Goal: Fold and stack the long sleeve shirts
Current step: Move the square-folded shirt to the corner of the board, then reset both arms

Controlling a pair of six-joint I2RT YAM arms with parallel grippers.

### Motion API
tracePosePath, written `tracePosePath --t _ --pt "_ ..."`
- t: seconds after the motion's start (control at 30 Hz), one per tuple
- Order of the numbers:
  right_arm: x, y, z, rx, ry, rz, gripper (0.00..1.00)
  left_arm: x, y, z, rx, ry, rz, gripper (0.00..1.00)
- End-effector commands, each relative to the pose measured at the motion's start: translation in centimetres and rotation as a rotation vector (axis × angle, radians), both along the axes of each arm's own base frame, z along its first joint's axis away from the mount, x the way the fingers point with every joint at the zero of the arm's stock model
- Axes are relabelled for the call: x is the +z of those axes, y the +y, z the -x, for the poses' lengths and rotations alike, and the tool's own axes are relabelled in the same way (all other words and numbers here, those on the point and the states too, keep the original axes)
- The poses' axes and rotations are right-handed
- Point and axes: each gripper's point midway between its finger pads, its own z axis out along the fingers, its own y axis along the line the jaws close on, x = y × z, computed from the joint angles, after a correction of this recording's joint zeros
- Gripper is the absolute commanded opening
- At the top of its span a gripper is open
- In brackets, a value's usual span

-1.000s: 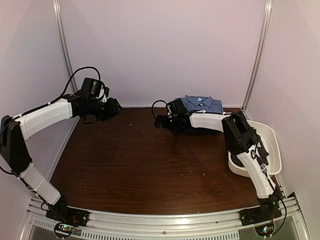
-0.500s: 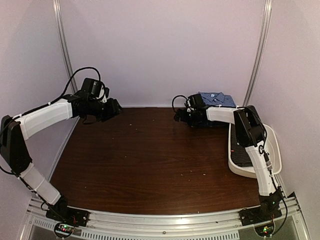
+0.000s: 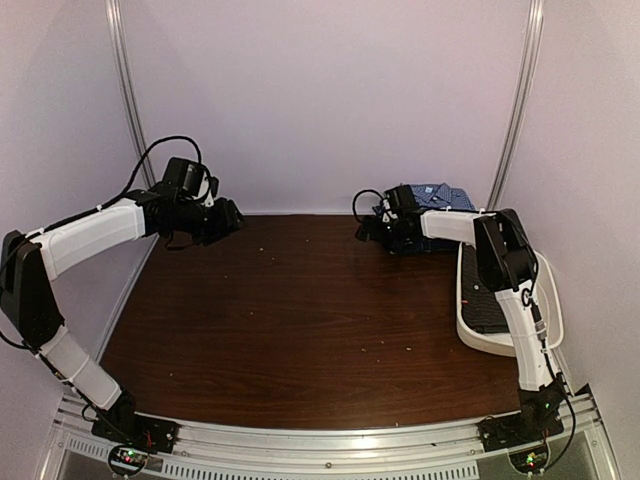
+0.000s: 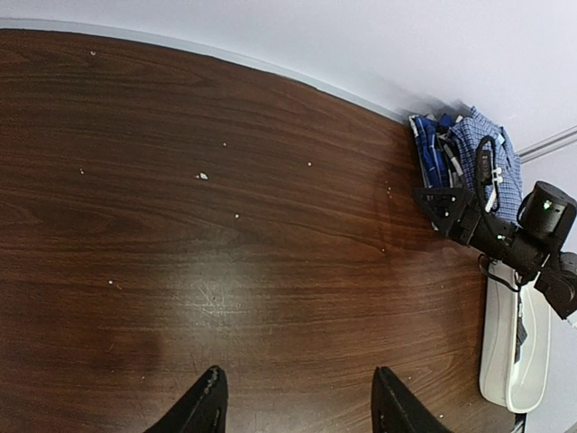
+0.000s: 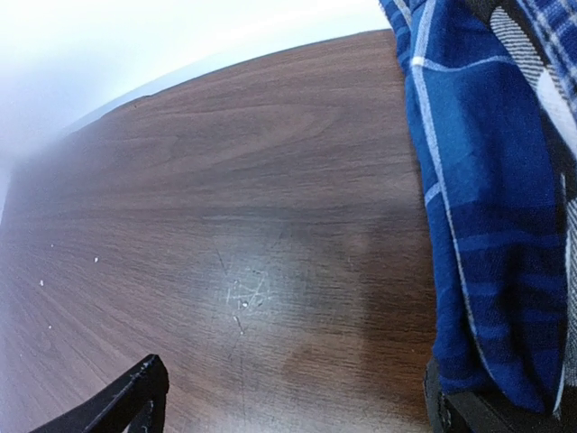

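A folded stack of long sleeve shirts (image 3: 438, 197) lies in the back right corner, with the blue-and-white fine-check shirt on top. My right gripper (image 3: 368, 232) is low at the stack's left side, open and holding nothing. In the right wrist view (image 5: 288, 410) a dark blue shirt with pale stripes (image 5: 478, 198) fills the right side and its edge lies over my right-hand finger (image 5: 451, 417). My left gripper (image 3: 232, 215) hovers open and empty over the back left of the table. The left wrist view (image 4: 297, 408) shows the stack (image 4: 464, 149) far off at the upper right.
A white tub (image 3: 552, 310) holding dark cloth stands along the right edge, just in front of the stack; it also shows in the left wrist view (image 4: 505, 356). Walls close the back and both sides. The dark wooden table (image 3: 300, 310) spreads between the arms.
My right gripper has moved right and back, and the shirt stack has gone with it farther into the back right corner. The left arm has not moved.
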Motion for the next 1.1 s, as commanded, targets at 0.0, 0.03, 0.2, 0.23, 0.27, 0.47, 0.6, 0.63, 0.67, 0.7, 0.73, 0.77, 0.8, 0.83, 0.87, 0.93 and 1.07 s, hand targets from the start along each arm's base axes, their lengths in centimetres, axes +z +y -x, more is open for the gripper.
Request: tracePosePath --t 0.0,0.03,0.2,0.23,0.27,0.47,0.6,0.63,0.67,0.7,0.73,0.77,0.8,0.83,0.87,0.93,1.07 --pt "1.8 -0.1 1.0 0.045 0.004 0.017 1.00 0.6 0.3 0.1 0.004 -0.017 0.021 0.56" --pt "2.5 0.5 1.2 0.062 -0.008 0.017 1.00 0.6 0.2 0.1 0.003 -0.016 0.023 0.56" --pt "5.7 2.8 2.9 0.128 -0.057 0.037 1.00 0.7 0.0 0.2 -0.014 -0.024 0.027 0.57" --pt "6.4 3.1 3.2 0.136 -0.068 0.039 1.00 0.9 -0.1 0.3 -0.023 -0.033 0.031 0.57" --pt "6.8 3.4 3.8 0.144 -0.074 0.043 1.00 1.1 -0.3 0.4 -0.033 -0.043 0.034 0.57" --pt "11.6 4.3 6.9 0.163 -0.154 0.035 1.00 2.0 -1.1 1.0 -0.080 -0.101 0.048 0.67" --pt "14.2 4.6 9.4 0.174 -0.208 0.039 1.00 2.9 -2.3 1.4 -0.122 -0.154 0.047 0.73" --pt "14.9 4.6 10.0 0.178 -0.219 0.040 1.00 3.0 -2.6 1.6 -0.133 -0.164 0.049 0.74" --pt "15.5 4.6 10.6 0.180 -0.229 0.039 1.00 3.3 -2.9 1.7 -0.145 -0.175 0.050 0.75" --pt "15.9 4.5 11.2 0.182 -0.235 0.042 1.00 3.5 -3.2 1.8 -0.154 -0.186 0.050 0.76" --pt "16.4 4.4 11.8 0.181 -0.246 0.041 1.00 3.8 -3.5 2.0 -0.166 -0.201 0.049 0.77" --pt "16.9 4.2 12.3 0.179 -0.258 0.041 1.00 4.1 -4.1 2.3 -0.185 -0.218 0.048 0.79" --pt "17.5 4.0 12.9 0.174 -0.272 0.040 1.00 4.4 -4.4 2.6 -0.196 -0.235 0.045 0.80" --pt "18.0 3.7 13.4 0.169 -0.286 0.041 1.00 4.6 -4.8 2.8 -0.206 -0.249 0.044 0.82" --pt "18.5 3.6 14.0 0.167 -0.298 0.041 1.00 4.9 -5.0 3.1 -0.216 -0.268 0.043 0.82" --pt "19.3 3.1 15.0 0.158 -0.323 0.035 1.00 5.5 -5.5 3.5 -0.233 -0.302 0.045 0.84" --pt "20.8 2.4 17.2 0.153 -0.369 0.011 1.00 6.5 -6.1 4.4 -0.251 -0.365 0.033 0.87"
